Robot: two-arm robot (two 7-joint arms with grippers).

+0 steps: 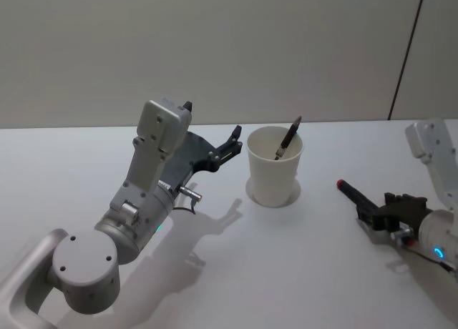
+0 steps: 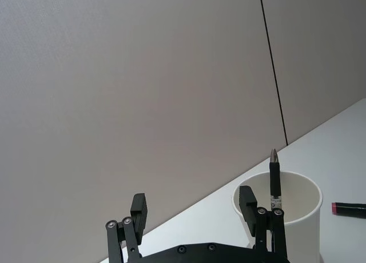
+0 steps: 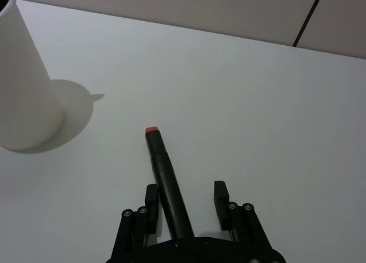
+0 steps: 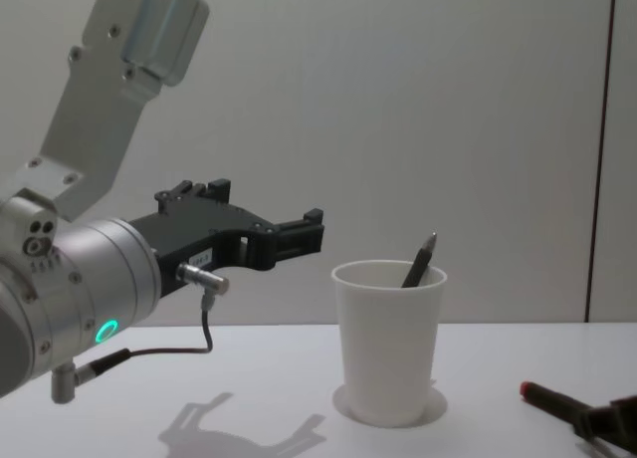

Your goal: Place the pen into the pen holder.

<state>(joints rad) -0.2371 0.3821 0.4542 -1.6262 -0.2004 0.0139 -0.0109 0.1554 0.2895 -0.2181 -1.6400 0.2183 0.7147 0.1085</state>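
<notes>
While one dark pen (image 1: 288,139) already leaned inside the pen holder (image 1: 274,166), its tip poking above the rolled rim, a second marker-like pen with a red cap (image 1: 352,194) lay on the white table (image 1: 86,157) over on the robot's right, so the job looked part done, with the placing of the first pen finished and the second pickup under way. Largest of all was the table, a single one; next came the two arms; then the one white paper cup standing upright near the middle; then the two pens. Raised above the table just to the left of the cup, the left gripper (image 1: 230,144) had its fingers spread wide and held nothing, as its own wrist view confirmed, with the cup and the pen in it close ahead. Low on the table, the right gripper (image 3: 184,200) had its fingers parted around the body of the red-capped pen, which ran between them without looking pinched. I judged that the next move called for closing on that pen, lifting it, and carrying it left to above the cup's mouth.
</notes>
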